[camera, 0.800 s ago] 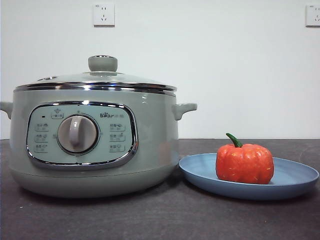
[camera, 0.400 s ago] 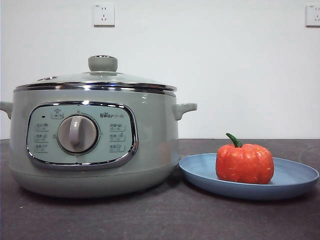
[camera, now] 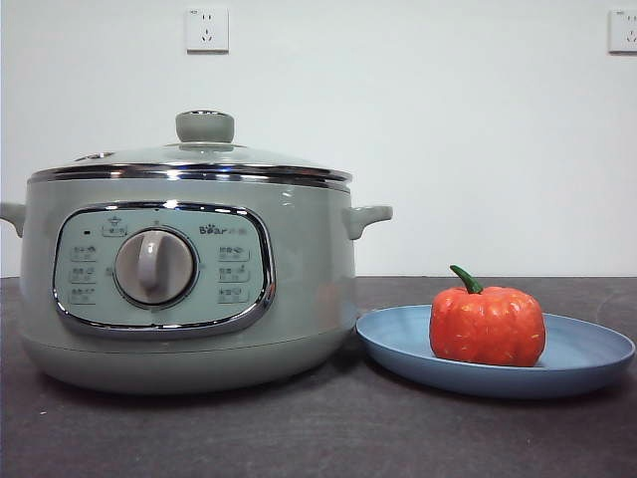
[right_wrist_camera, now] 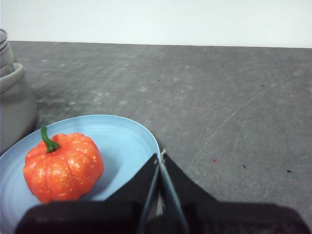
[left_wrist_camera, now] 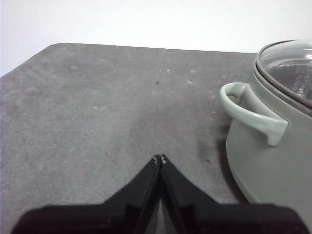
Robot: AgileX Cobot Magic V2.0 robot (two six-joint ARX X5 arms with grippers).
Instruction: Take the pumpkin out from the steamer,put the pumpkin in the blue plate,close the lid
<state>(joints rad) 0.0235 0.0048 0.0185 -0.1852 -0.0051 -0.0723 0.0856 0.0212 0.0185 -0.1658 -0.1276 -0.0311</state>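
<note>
The orange-red pumpkin [camera: 487, 325] with its green stem sits upright on the blue plate [camera: 587, 354] at the right; both also show in the right wrist view, pumpkin [right_wrist_camera: 63, 167] on plate [right_wrist_camera: 122, 141]. The sage-green steamer [camera: 299, 289] stands at the left with the glass lid [camera: 204, 154] resting closed on it; its side handle and lid edge show in the left wrist view [left_wrist_camera: 273, 146]. My left gripper [left_wrist_camera: 160, 158] is shut and empty over bare table beside the steamer. My right gripper [right_wrist_camera: 160, 155] is shut and empty above the plate's edge, beside the pumpkin.
The dark grey table [camera: 318, 438] runs to a white wall with two sockets [camera: 206, 29]. Neither arm shows in the front view. The plate nearly touches the steamer's base.
</note>
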